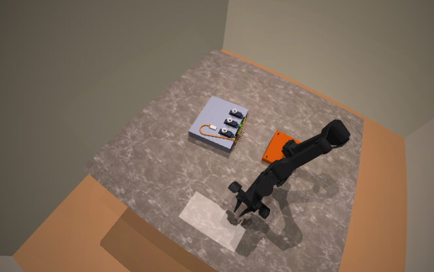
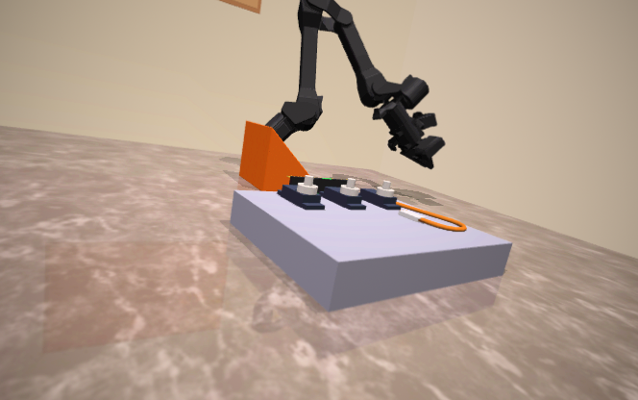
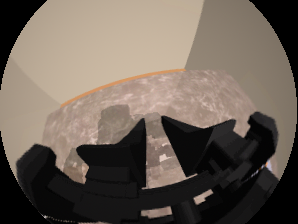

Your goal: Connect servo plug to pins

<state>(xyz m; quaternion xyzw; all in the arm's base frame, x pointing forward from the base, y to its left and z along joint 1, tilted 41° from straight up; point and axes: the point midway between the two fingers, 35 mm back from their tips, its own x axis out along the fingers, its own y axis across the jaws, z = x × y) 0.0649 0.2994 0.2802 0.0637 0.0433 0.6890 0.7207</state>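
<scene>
The holder (image 1: pixel 209 109) (image 2: pixel 346 240) is a light grey-blue block on the table with three dark servos on top. The white plug (image 1: pixel 212 127) (image 2: pixel 409 215) lies flat on it, on an orange lead (image 1: pixel 216 136) (image 2: pixel 444 219) that bends in a loop and runs to the pin edge. Thin pins (image 1: pixel 244 123) stick out along that edge, with green marks beside them; the dot and single pins are too small to tell. My gripper (image 1: pixel 237 214) (image 2: pixel 429 163) (image 3: pixel 153 119) is partly open and empty, in the air well away from holder and plug. The plug is not visible in the wrist view.
The orange arm base (image 1: pixel 274 148) (image 2: pixel 261 159) stands on the table beyond the pin edge of the holder. A pale rectangle (image 1: pixel 206 212) shows on the table beside my gripper. The arm's shadow falls around it.
</scene>
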